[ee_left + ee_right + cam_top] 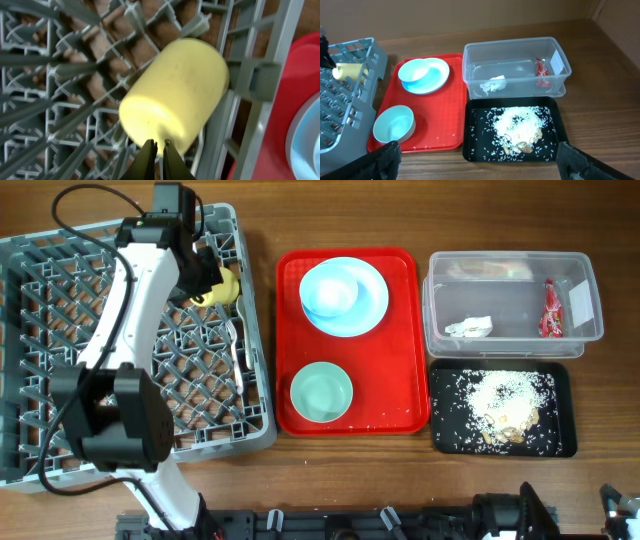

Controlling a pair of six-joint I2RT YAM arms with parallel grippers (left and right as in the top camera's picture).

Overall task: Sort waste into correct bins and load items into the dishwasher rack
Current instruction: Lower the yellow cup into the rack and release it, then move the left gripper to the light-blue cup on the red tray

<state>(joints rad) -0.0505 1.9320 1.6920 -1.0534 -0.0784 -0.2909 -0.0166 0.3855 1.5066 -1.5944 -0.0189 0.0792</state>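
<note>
The small yellow cup (175, 92) lies on its side in the grey dishwasher rack (60, 260), near the rack's back right corner (218, 288). My left gripper (159, 147) is shut, its tips at the cup's near edge with nothing visible between them. A white utensil (238, 355) lies in the rack just in front of the cup. My right gripper (480, 165) is open and hangs over the table's front edge, in front of the black tray (555, 110) of rice (520, 122). In the clear tub (510, 255) are the red wrapper (549, 310) and the white tissue (468, 328).
A red tray (400, 400) between rack and bins holds a pale-blue plate (372, 305) with a teal bowl (330, 290) on it. A second teal bowl (321, 392) sits nearer the front. Rice grains lie on the black tray.
</note>
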